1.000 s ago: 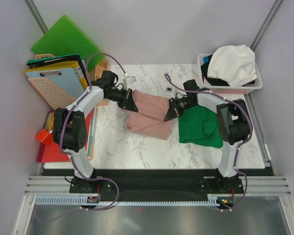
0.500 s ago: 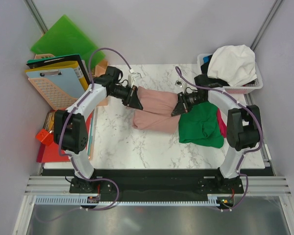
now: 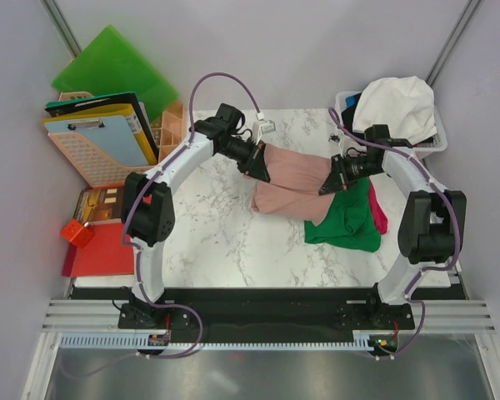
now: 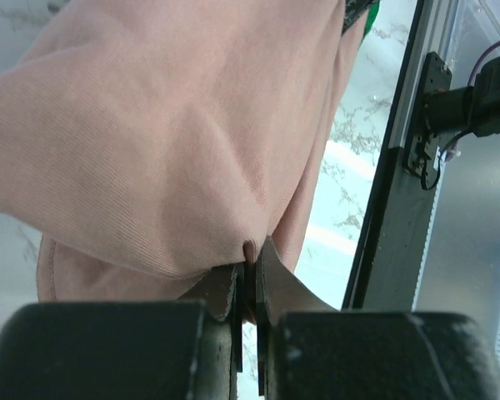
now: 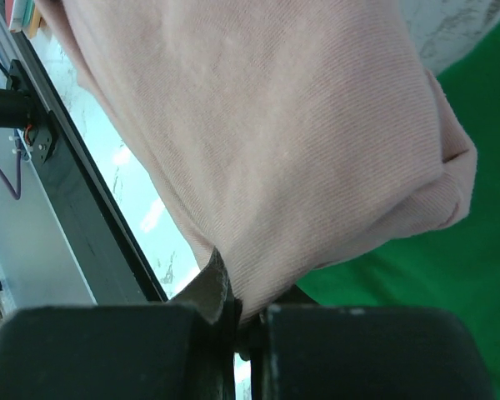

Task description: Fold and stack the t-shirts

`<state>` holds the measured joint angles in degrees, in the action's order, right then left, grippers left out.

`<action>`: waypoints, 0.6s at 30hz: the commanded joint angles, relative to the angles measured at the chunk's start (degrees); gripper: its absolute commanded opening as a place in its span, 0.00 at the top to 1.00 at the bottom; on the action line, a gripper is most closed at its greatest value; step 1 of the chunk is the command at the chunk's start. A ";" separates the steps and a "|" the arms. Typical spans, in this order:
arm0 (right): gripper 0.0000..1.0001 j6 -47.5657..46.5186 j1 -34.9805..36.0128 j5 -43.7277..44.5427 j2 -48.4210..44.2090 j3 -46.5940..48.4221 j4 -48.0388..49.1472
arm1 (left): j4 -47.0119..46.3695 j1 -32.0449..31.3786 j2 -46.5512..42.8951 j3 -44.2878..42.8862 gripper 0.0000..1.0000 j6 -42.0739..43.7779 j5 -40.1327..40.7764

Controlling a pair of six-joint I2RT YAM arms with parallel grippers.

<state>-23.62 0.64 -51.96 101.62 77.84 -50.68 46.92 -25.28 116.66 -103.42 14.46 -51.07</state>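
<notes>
Left gripper (image 3: 261, 171) is clamping the left end of the dusty pink t-shirt (image 3: 293, 177), and in the left wrist view its jaws are pressing together with only a thin pinch of pink cloth between them. On the other side, the right gripper (image 3: 327, 185) is holding the shirt's right end the same way, jaws closed tight on a fold of the fabric. Both arms are reaching out over the far half of the marble table (image 3: 208, 242), and the shirt is spanning the gap between the two grippers, right of centre. It is sagging toward the near side in a doubled, rounded fold. I cannot tell whether that lower fold is touching the marble. Its near right corner is overlapping the far left edge of the green t-shirt (image 3: 347, 223), which is lying bunched on the right part of the table, just near of the right gripper. A strip of magenta cloth (image 3: 377, 212) is peeking out along the green shirt's right edge. At the far right corner, a white t-shirt (image 3: 397, 104) is heaping up out of a white basket (image 3: 400, 153). Off the table's left side, a green board (image 3: 112, 67) is leaning against the far wall, clipboards (image 3: 96, 133) are lying stacked, and a red folder (image 3: 100, 254) is lying nearer, with an orange block (image 3: 77, 233) beside it.
</notes>
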 commanded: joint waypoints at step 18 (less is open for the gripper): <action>1.00 -19.53 -18.04 1.60 0.94 15.76 -24.28 | 6.26 -6.62 13.68 -16.46 0.98 -0.92 0.97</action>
<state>-36.91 -12.49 -52.69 101.97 89.41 -70.67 46.54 -32.42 128.38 -117.67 13.80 -53.08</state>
